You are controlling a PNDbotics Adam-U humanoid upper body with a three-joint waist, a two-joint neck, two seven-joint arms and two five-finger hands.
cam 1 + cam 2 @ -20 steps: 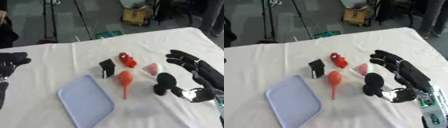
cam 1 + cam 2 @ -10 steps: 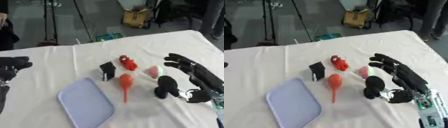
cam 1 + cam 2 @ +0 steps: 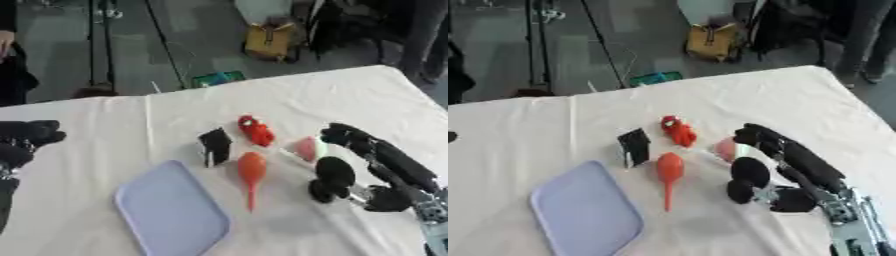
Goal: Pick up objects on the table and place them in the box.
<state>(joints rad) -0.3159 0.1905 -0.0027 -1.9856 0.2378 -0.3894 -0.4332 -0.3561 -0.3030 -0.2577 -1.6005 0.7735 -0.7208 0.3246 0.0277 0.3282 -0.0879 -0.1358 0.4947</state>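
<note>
The right robot hand [image 3: 372, 165] is held wide open above the counter [image 3: 367, 95], fingers just beside a pinkish object [image 3: 304, 148]. The left robot hand [image 3: 24, 140] is open and empty at the edge, well away from the lavender tray [image 3: 171, 212].

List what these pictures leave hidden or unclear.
- Pink object: both eye views, partly hidden behind the right hand; what it is stays unclear.
- Left hand: left eye view, cut by the left edge.
- Small black item: too blurred to identify.
</note>
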